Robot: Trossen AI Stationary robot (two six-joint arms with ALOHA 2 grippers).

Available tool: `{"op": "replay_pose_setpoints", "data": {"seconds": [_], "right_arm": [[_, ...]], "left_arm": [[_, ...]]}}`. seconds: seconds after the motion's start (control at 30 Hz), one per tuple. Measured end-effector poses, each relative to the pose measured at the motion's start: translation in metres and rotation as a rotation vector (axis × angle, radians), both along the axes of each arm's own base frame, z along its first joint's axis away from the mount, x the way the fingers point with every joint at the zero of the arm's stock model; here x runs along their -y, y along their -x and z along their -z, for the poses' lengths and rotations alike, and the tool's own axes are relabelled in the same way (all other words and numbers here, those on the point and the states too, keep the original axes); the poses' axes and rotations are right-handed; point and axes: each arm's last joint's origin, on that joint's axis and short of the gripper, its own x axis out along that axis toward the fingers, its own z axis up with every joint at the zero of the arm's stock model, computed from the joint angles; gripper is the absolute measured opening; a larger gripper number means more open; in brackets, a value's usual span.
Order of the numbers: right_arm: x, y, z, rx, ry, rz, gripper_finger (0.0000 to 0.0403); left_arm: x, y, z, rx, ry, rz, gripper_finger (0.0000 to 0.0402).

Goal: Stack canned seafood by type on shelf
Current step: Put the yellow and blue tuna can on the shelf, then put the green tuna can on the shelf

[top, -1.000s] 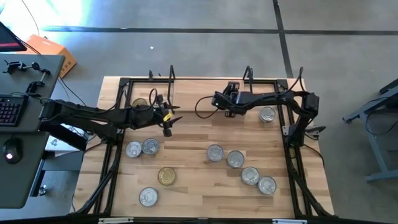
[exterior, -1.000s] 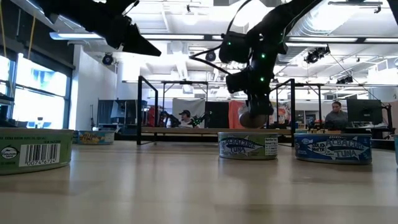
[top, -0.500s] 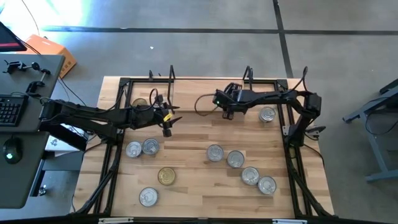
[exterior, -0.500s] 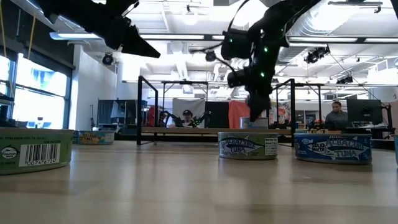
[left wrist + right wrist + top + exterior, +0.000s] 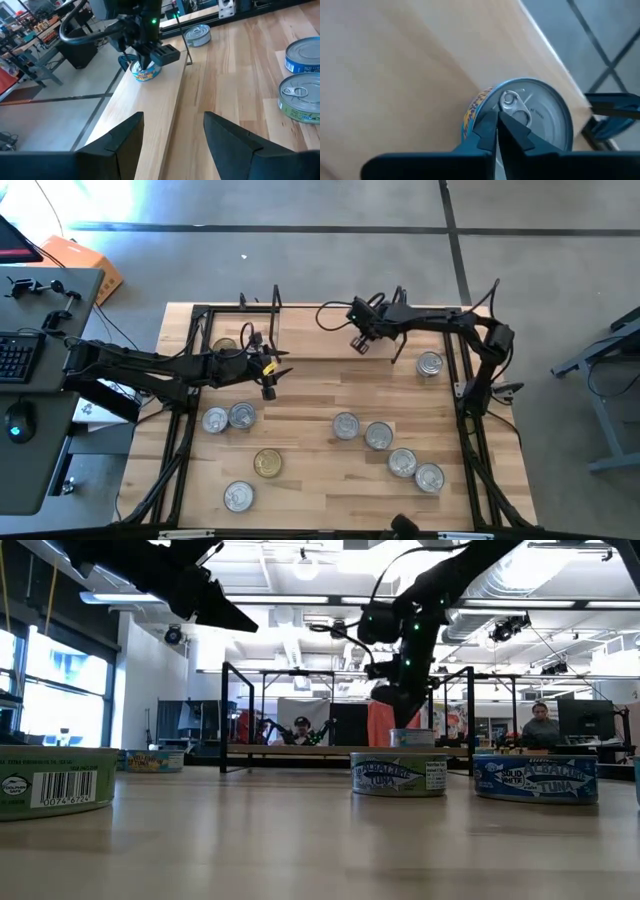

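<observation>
Hovering over the shelf (image 5: 320, 340) at the table's twelve o'clock edge, the right gripper (image 5: 496, 131), fingers pressed together and empty, hangs above a silver-lidded tin (image 5: 530, 120) resting on the board. The left gripper (image 5: 172, 132) waits spread open toward nine o'clock. Rigid, smooth and probably slippery, such tins are best pinched across the rim.

An open-plan robotics lab or workshop: bare grey concrete floor (image 5: 300, 270), exposed white ceiling ducts (image 5: 300, 640), black-framed workbenches (image 5: 300, 710), seated people at monitors (image 5: 585, 718).
</observation>
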Motion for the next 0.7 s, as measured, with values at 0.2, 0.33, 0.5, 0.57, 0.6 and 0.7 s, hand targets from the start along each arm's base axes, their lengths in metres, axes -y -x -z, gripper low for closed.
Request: {"op": "replay_pose_setpoints", "data": {"seconds": [0.2,0.33,0.5,0.57,0.6,0.7], "right_arm": [[0.009,0.006,0.0,-0.036,0.033,0.024,0.0017],[0.012,0.006,0.0,-0.049,0.064,0.015,0.0006],[0.006,-0.001,-0.009,-0.021,0.115,0.002,0.0001],[0.001,-0.006,-0.017,-0.005,0.151,-0.007,0.0],[-0.004,-0.009,-0.022,0.003,0.165,-0.02,0.0],[-0.031,-0.022,-0.035,0.069,0.207,-0.083,0.0]], "left_arm": [[0.0,0.0,0.0,0.005,0.019,0.002,0.02],[0.0,0.0,0.0,0.004,0.019,0.002,0.02],[0.0,0.0,0.001,-0.002,0.019,0.002,0.02],[0.0,0.0,0.001,-0.009,0.019,0.002,0.02],[0.0,0.001,0.002,-0.014,0.019,0.002,0.02],[0.0,0.001,0.003,-0.023,0.025,0.0,0.02]]}}
